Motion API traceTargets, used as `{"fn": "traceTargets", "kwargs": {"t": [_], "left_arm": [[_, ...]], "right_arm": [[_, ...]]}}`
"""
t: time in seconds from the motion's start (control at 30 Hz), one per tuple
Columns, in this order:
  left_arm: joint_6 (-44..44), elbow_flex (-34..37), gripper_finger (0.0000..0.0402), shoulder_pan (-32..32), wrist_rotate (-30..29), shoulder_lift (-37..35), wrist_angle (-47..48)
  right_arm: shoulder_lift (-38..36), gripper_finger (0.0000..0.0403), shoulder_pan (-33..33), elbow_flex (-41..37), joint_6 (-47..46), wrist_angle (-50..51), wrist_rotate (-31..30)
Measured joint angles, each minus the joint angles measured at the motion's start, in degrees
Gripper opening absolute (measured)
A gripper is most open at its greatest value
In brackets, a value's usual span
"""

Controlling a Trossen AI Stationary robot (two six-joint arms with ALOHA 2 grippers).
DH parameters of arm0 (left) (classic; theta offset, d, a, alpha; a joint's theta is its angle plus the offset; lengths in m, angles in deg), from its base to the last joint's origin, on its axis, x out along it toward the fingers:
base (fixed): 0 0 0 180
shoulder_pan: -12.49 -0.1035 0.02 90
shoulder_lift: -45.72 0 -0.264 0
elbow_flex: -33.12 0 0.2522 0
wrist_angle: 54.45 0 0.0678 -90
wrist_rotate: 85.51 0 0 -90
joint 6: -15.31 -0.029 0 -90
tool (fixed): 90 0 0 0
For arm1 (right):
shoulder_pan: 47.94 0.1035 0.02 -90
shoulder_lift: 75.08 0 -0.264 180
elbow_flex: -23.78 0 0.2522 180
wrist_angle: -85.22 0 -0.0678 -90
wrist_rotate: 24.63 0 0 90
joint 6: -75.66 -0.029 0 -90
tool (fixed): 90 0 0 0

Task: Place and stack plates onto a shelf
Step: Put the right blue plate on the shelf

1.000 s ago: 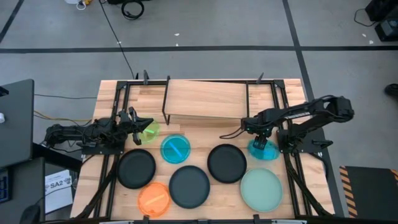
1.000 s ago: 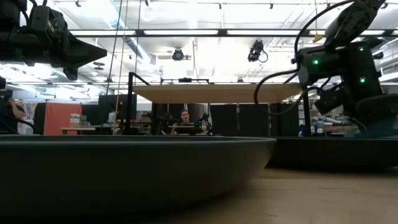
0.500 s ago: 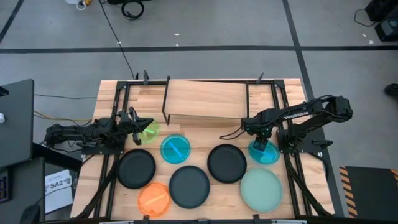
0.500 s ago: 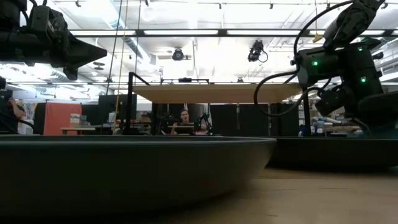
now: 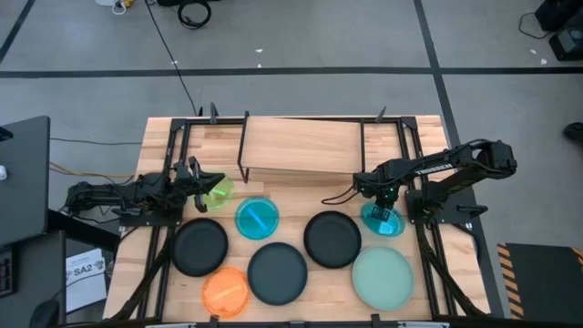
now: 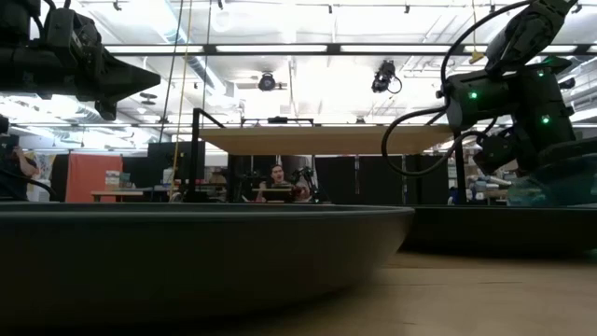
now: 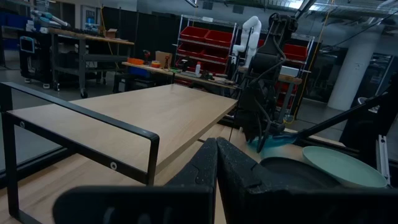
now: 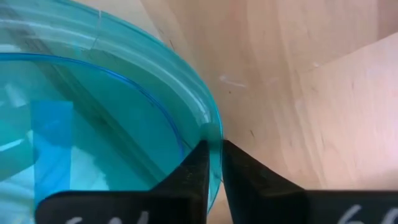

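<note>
A small translucent blue plate (image 5: 384, 224) is at the table's right side, in front of the shelf's right end. My right gripper (image 5: 381, 210) points down, shut on its rim. The shelf (image 5: 301, 146), a light-wood top on black legs, stands at the far middle with nothing on it. On the table in front lie three black plates (image 5: 332, 239), (image 5: 277, 272), (image 5: 199, 247), a mint plate (image 5: 383, 278), a second blue plate (image 5: 257, 218), an orange plate (image 5: 225, 291) and a lime green plate (image 5: 219, 193). My left gripper (image 5: 202, 182) waits shut and level beside the lime green plate. My right gripper pinches the blue plate's rim (image 8: 214, 134) on its far side, toward the shelf. One finger (image 8: 196, 168) stands inside the rim and the other (image 8: 242, 174) outside. The fingers come from above, pointing down. Whether the plate is lifted off the table I cannot tell.
The shelf's black metal legs (image 5: 242, 150), (image 5: 362, 146) stand close behind the plates. Black frame rails run along both table sides (image 5: 424, 246). Bare wood shows between the shelf and the row of plates. People sit in the room beyond the table (image 6: 276, 182).
My right gripper has stayed over the blue plate's far rim and has shut on it. The plate is about where it was. My left arm has kept still.
</note>
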Motion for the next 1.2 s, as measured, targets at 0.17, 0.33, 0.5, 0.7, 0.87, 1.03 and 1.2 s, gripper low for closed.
{"fn": "traceTargets", "kwargs": {"t": [0.17, 0.33, 0.5, 0.7, 0.87, 1.03, 1.2], "left_arm": [[0.01, 0.00, 0.0011, 0.00, 0.00, 0.00, 0.00], [-0.01, 0.00, 0.0011, 0.01, 0.00, 0.00, -0.02], [-0.01, 0.00, 0.0011, 0.02, 0.00, 0.00, -0.02], [-0.01, 0.00, 0.0011, 0.00, 0.00, 0.00, -0.02], [-0.01, 0.00, 0.0011, 0.00, -0.01, 0.00, -0.02], [0.01, 0.00, 0.0011, 0.00, 0.00, 0.00, -0.02], [0.01, 0.00, 0.0011, 0.02, 0.00, 0.00, -0.02]], "right_arm": [[0.00, 0.0026, 0.00, 0.00, 0.00, 0.09, -0.16], [0.02, 0.0007, 0.00, -0.02, 0.00, 0.14, -0.10], [0.02, 0.0007, 0.00, 0.00, 0.00, 0.15, -0.09], [0.15, 0.0005, 0.02, 1.27, 1.35, 1.41, 0.04], [0.15, 0.0005, 0.02, 2.34, 1.49, 3.73, 0.06], [0.15, 0.0004, 0.02, 2.40, 1.49, 4.02, 1.06], [0.11, 0.0004, 0.02, 2.45, 1.49, 5.11, 1.37]]}}
